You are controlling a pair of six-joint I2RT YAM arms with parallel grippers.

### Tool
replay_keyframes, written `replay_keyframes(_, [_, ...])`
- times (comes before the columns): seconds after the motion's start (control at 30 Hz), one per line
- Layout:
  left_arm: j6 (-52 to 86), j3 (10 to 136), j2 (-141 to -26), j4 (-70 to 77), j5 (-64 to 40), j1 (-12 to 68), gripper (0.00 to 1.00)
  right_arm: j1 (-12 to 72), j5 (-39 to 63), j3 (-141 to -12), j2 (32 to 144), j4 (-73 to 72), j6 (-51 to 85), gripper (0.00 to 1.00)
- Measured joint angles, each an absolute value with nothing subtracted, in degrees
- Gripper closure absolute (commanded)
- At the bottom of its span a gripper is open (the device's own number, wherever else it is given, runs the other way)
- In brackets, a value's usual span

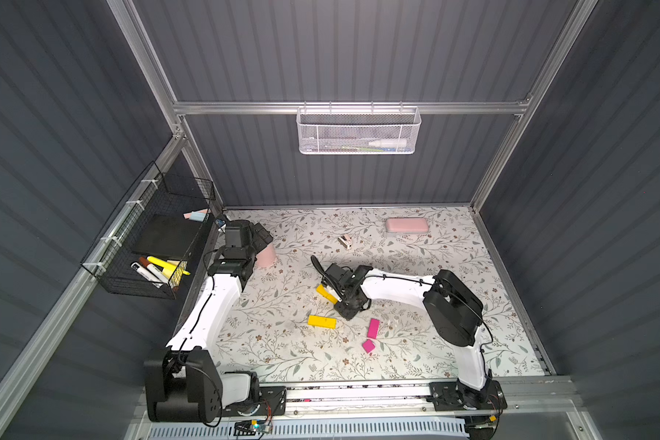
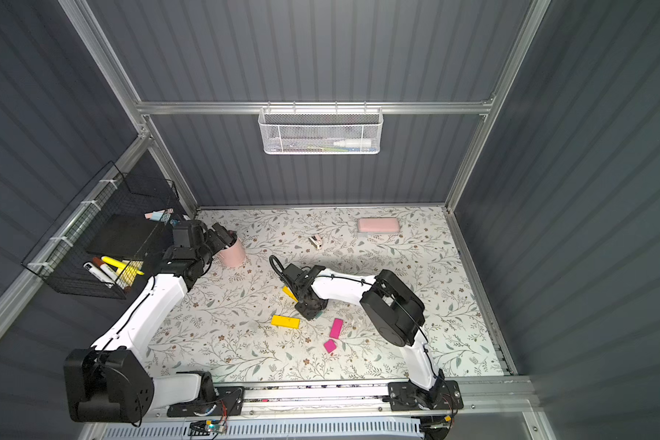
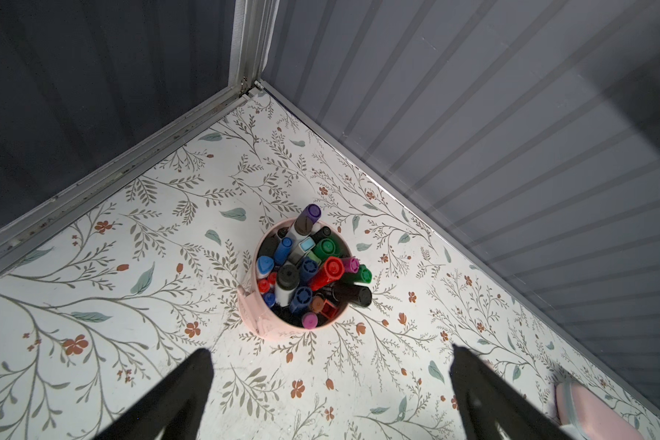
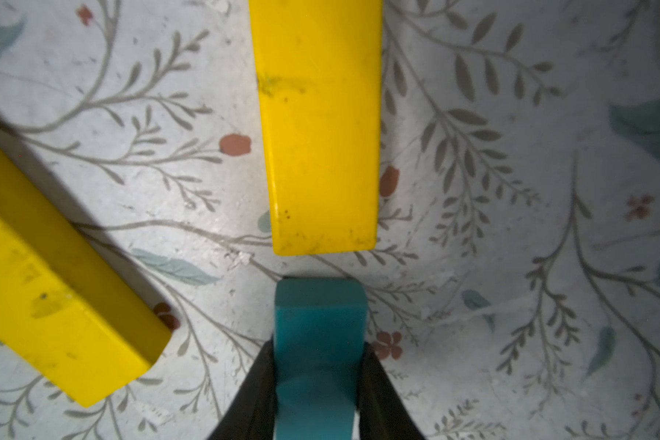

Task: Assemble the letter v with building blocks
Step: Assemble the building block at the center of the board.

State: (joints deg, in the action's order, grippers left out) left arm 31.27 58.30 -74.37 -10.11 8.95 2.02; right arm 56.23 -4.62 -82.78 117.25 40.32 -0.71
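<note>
Five blocks in all — two yellow blocks (image 4: 321,125) (image 4: 54,297), one teal block (image 4: 317,324) and two magenta blocks, a long one (image 1: 373,328) and a short one (image 1: 368,346). One pink case (image 1: 407,225). One pink cup (image 2: 235,255), its pens (image 3: 326,272) packed too close to count. Two baskets — one of white mesh (image 1: 358,131), one of black wire (image 1: 130,284). One small white-and-pink object (image 1: 345,242), too small to identify.

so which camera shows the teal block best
The right wrist view: the teal block shows large, clamped in the right pincer, its end just short of a yellow block. In both top views that pincer hides it almost wholly; the left wrist view misses it.
</note>
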Motion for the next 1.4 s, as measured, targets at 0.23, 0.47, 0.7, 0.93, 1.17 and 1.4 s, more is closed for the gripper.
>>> replay_keyframes(0.23, [31.24,58.3,-74.37,-10.11,8.95,2.02,0.0,56.16,-5.39,-83.48,117.71,40.29,-1.37,0.71])
replay_keyframes(0.47, [31.24,58.3,-74.37,-10.13,8.97,2.02,0.0,55.81,-5.61,-84.99,118.8,40.45,-1.78,0.71])
replay_keyframes(0.7, [31.24,58.3,-74.37,-10.13,8.99,1.87,0.01,55.7,-5.61,-85.62,119.28,40.51,-2.07,0.71])
replay_keyframes(0.93, [31.24,58.3,-74.37,-10.13,8.99,1.87,0.01,55.59,-5.54,-86.04,119.52,40.53,-2.2,0.69])
replay_keyframes(1.17, [31.24,58.3,-74.37,-10.13,9.17,1.87,0.01,55.59,-5.08,-86.26,119.61,40.71,-2.2,0.7])
replay_keyframes(1.4, [31.22,58.3,-74.37,-10.13,9.21,1.87,0.01,55.59,-4.12,-86.32,119.63,40.71,-2.2,0.71])
